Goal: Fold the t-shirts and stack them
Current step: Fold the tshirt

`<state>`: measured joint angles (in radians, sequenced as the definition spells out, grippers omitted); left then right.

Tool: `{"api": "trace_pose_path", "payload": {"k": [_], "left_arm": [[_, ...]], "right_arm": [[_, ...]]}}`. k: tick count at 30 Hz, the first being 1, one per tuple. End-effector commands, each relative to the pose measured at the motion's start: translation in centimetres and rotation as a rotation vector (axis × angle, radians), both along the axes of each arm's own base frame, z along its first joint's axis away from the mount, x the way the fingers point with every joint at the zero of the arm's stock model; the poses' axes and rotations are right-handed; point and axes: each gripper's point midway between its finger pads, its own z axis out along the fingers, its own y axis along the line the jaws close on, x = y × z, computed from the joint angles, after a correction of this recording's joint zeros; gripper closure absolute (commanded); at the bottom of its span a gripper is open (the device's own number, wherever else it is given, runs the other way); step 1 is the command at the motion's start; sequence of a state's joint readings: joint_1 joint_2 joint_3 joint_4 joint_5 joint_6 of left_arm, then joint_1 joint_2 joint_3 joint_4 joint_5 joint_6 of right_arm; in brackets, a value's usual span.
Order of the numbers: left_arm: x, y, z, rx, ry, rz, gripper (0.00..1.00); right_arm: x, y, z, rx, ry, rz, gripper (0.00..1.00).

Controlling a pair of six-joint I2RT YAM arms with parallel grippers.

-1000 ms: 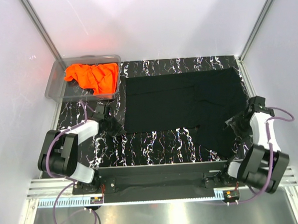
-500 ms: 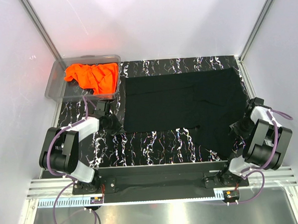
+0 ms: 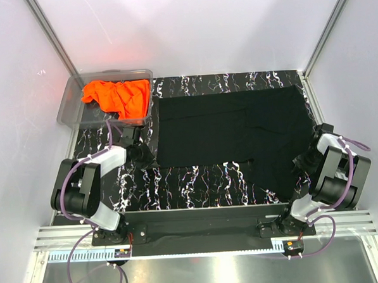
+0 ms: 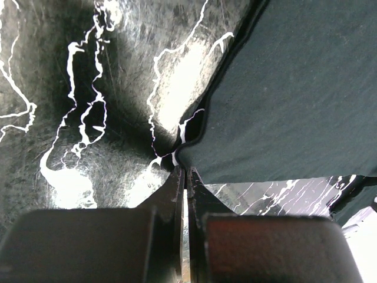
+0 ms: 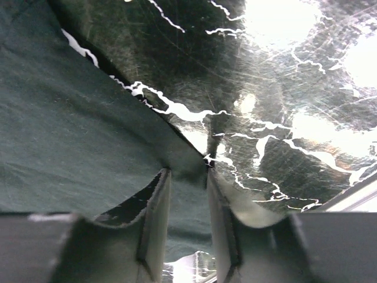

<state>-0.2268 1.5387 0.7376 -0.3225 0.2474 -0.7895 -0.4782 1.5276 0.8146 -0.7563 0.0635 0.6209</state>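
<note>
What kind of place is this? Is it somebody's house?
Not a house, more likely a robot test booth in a lab. Plain white walls box in a black marbled table, a left arm and right arm are bolted at its near edge, and a black t-shirt lies spread on it.

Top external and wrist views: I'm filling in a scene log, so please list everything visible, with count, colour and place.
black t-shirt: one, black, spread flat over the middle and right of the table.
orange t-shirt: one, bright orange, crumpled inside the bin.
bin: one, clear plastic, at the table's far left corner.
table: one, black with white marbling, under the shirt and both grippers.
left gripper: one, black, shut, tips at the black t-shirt's near left corner.
right gripper: one, black, open, fingers either side of the black t-shirt's near right edge.
</note>
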Motion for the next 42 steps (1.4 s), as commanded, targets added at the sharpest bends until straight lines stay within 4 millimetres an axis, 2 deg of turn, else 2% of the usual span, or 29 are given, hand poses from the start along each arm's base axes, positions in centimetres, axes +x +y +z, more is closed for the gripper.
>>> {"api": "trace_pose_path", "payload": {"k": [1,5,7,12,21,26,29,32,42], "left_arm": [[1.2,0.1,0.7,0.014,-0.028,-0.015,1.00],[1.1,0.3,0.9,0.027,-0.031,-0.024,1.00],[0.9,0.3,1.0,0.027,-0.034,-0.027,1.00],[0.2,0.5,1.0,0.031,-0.028,-0.045,1.00],[-0.7,0.9,1.6,0.043,-0.047,-0.056,1.00],[-0.8,0.9,2.5,0.042,-0.074,-0.059,1.00],[-0.9,0.9,2.9,0.041,-0.083,-0.064,1.00],[-1.1,1.2,3.3,0.052,-0.093,-0.064,1.00],[-3.5,1.9,3.5,0.073,-0.065,-0.073,1.00]], "right_arm": [[-0.2,-0.5,-1.3,-0.028,0.018,-0.029,0.67],[-0.5,-0.4,-1.5,-0.027,0.025,-0.038,0.76],[-0.5,-0.5,-1.3,-0.038,0.020,-0.042,0.87],[-0.6,-0.1,-0.8,-0.023,0.000,-0.034,0.99],[0.1,1.0,2.6,-0.006,-0.127,-0.006,1.00],[0.8,1.5,5.5,0.002,-0.208,0.010,1.00],[0.7,1.6,6.8,-0.014,-0.236,0.024,1.00],[0.1,2.2,7.3,0.002,-0.230,0.029,1.00],[0.6,2.2,11.4,-0.063,-0.274,0.074,1.00]]}}
